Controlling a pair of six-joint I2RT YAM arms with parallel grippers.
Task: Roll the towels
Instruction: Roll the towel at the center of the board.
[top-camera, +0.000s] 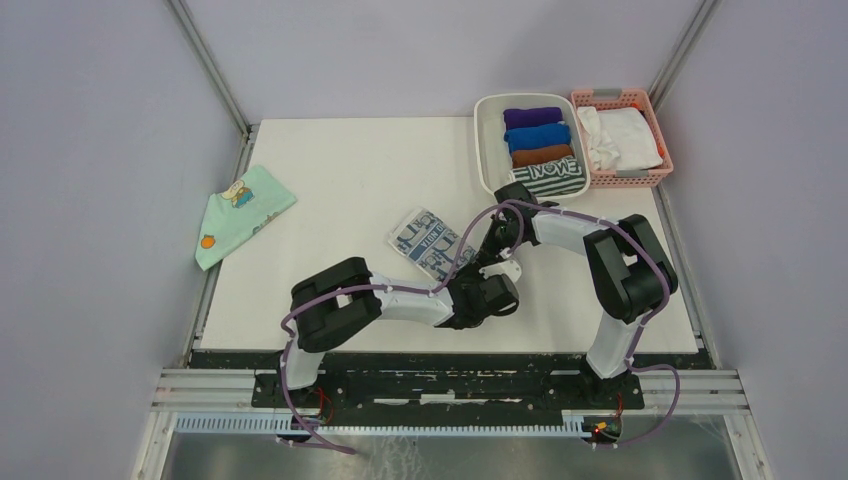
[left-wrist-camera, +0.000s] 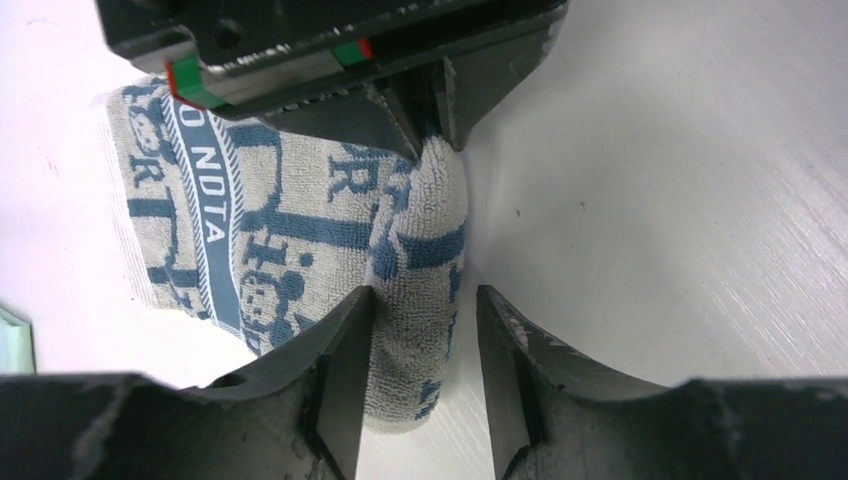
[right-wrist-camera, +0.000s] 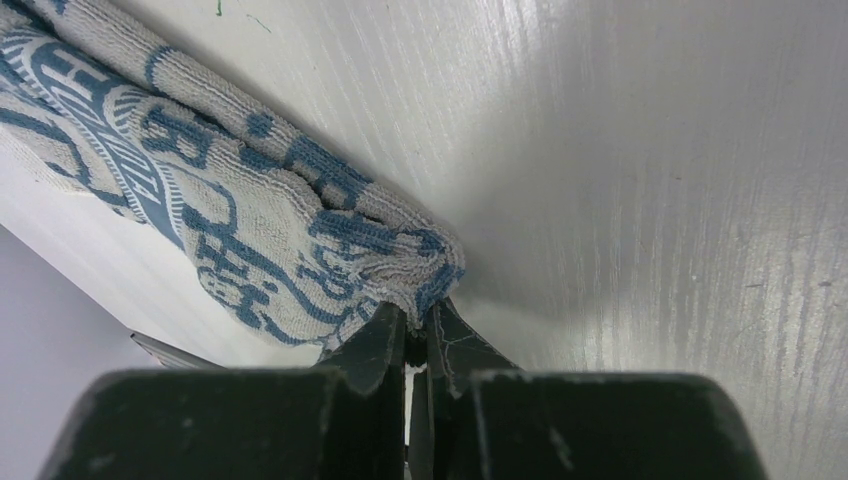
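Both arms reach inward, left gripper fingers spread apart, right gripper fingers pinched together.

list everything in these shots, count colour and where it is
blue-grey towel: 1, blue-grey pattern with a white lettered band, table centre, near edge folded up
striped towel: 1, dark green and white, near end of the white bin
plain rolls: 3, purple, blue and brown, in a row in the white bin behind the striped towel
white bin: 1, white, far right of the table
pink basket: 1, pink, beside the bin on its right
white cloth: 1, white, in the pink basket
mint-green cloth: 1, mint with cartoon print, at the table's left edge
table: 1, white
left tool: 1, black, open, astride the blue-grey towel's folded edge
right tool: 1, black, shut on that fold
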